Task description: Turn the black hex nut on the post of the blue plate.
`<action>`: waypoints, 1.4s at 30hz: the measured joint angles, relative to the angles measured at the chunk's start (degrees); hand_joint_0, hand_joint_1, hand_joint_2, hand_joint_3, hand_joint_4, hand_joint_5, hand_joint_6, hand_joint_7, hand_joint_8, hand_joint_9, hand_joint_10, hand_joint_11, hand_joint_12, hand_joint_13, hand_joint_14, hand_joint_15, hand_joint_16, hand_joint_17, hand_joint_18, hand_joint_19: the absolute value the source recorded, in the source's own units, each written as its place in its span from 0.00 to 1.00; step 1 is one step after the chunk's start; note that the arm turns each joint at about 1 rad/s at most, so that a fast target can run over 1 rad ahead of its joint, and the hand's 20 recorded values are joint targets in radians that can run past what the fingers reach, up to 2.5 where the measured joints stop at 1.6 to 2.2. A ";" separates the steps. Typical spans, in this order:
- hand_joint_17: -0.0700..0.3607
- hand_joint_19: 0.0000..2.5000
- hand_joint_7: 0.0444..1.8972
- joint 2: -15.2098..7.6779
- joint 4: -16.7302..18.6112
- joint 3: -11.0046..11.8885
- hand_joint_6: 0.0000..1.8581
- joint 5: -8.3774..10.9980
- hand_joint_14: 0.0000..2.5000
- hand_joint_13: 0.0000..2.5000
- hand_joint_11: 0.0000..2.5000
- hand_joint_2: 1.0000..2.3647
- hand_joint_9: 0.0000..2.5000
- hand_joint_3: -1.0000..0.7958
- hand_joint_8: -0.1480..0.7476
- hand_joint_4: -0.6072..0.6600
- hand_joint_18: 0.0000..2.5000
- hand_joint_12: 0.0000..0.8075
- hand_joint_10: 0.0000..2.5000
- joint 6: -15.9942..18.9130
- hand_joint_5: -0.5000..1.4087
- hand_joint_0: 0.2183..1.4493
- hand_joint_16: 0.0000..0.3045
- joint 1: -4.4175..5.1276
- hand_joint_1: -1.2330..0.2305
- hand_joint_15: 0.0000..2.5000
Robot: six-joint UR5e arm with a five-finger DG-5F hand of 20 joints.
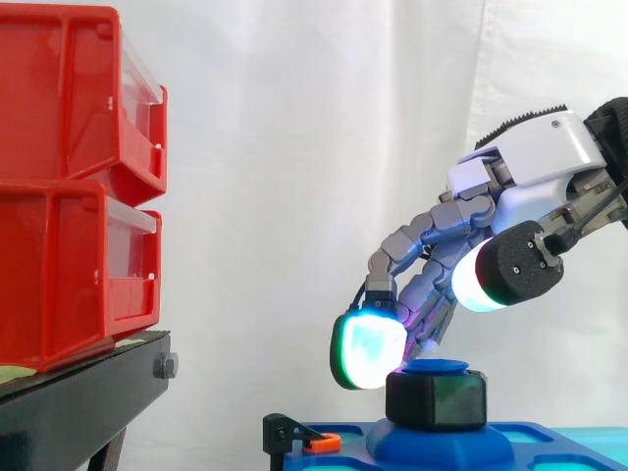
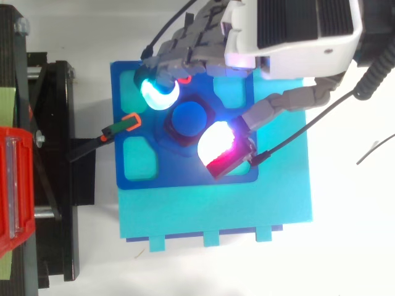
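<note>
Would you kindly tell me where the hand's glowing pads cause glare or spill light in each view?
Side view: the cyan-green pad of the hand burns nearly white at its centre, and the black hex nut shows a faint sheen on its face. Top view: the red-edged pad is blown out white above the blue plate.

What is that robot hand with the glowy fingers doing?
A robot hand is reaching down to a black hex nut that sits on a post sticking up from a blue plate. One glowing fingertip is right beside the nut's top edge. The thumb pad hangs higher up on the other side. The hand has no grip on the nut yet, so the turning looks not yet begun.
</note>
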 measured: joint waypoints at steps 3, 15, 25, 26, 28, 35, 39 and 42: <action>0.48 0.10 0.44 0.00 0.06 0.00 0.27 -0.79 0.00 0.25 0.00 0.00 0.22 0.28 0.50 0.69 0.26 0.51 0.00 -0.05 0.18 0.22 0.20 -0.48 0.58 0.03; 0.48 0.10 0.44 -0.04 2.24 0.00 0.27 -1.71 0.00 0.25 0.00 0.00 0.22 0.28 0.50 0.69 0.26 0.51 0.00 -0.04 0.18 0.22 0.20 -0.75 0.57 0.03; 0.48 0.10 0.44 -0.05 3.93 0.84 0.27 -1.05 0.00 0.25 0.00 0.00 0.22 0.28 0.50 0.69 0.26 0.51 0.00 1.15 0.18 0.22 0.20 0.12 0.57 0.03; 0.48 0.10 0.44 -0.05 4.02 0.93 0.27 -0.99 0.00 0.25 0.00 0.00 0.22 0.28 0.50 0.69 0.26 0.50 0.00 1.23 0.18 0.22 0.20 0.31 0.57 0.04; 0.48 0.10 0.44 -0.05 4.13 1.01 0.27 -0.84 0.00 0.25 0.00 0.00 0.22 0.28 0.50 0.69 0.26 0.51 0.00 1.30 0.18 0.22 0.20 0.63 0.57 0.04; 0.48 0.11 0.44 -0.04 3.72 1.06 0.27 1.11 0.00 0.26 0.00 0.00 0.22 0.28 0.50 0.69 0.27 0.51 0.00 1.36 0.18 0.22 0.20 2.14 0.57 0.03; 0.48 0.11 0.44 -0.05 3.08 1.07 0.27 2.48 0.00 0.26 0.00 0.00 0.22 0.28 0.50 0.69 0.27 0.51 0.00 1.36 0.18 0.22 0.20 2.77 0.58 0.03; 0.48 0.11 0.44 -0.05 2.83 0.93 0.27 3.22 0.00 0.26 0.00 0.00 0.22 0.28 0.50 0.69 0.27 0.51 0.00 1.36 0.18 0.22 0.20 3.20 0.57 0.03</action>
